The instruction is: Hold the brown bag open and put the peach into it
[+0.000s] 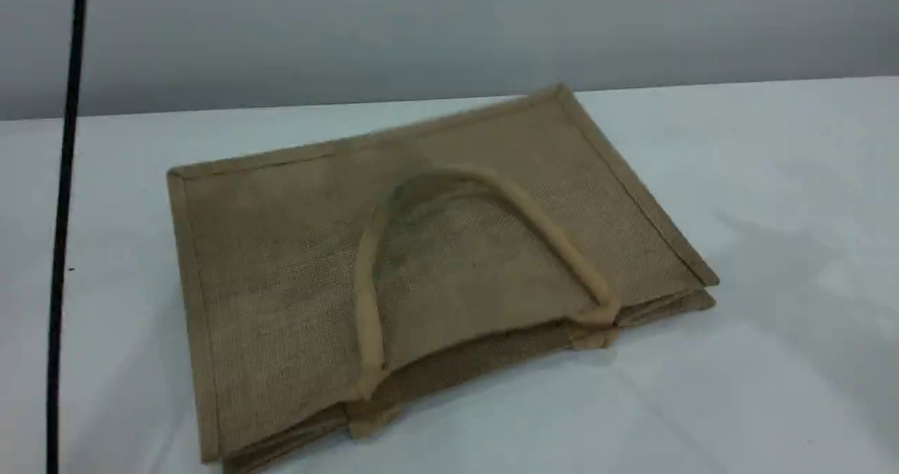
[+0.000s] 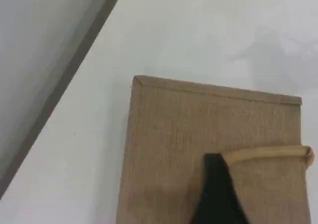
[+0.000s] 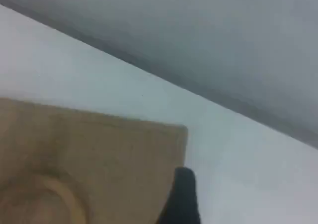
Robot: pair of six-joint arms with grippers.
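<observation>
One brown bag (image 1: 449,249) is lying flat on the white table (image 1: 772,214), its handle (image 1: 534,221) arching over the top panel. The left gripper (image 2: 218,194) is hovering above it, its spread unreadable. The right gripper (image 3: 181,199) is hanging wide open beside the bag's corner. The peach is showing nowhere.

A bare test-bench setting — plain white surface (image 1: 772,390), blank grey wall (image 1: 449,24) behind, a black cable (image 1: 63,214) hanging at left, a lone jute bag (image 1: 295,263) laid flat — lab-like, not domestic
</observation>
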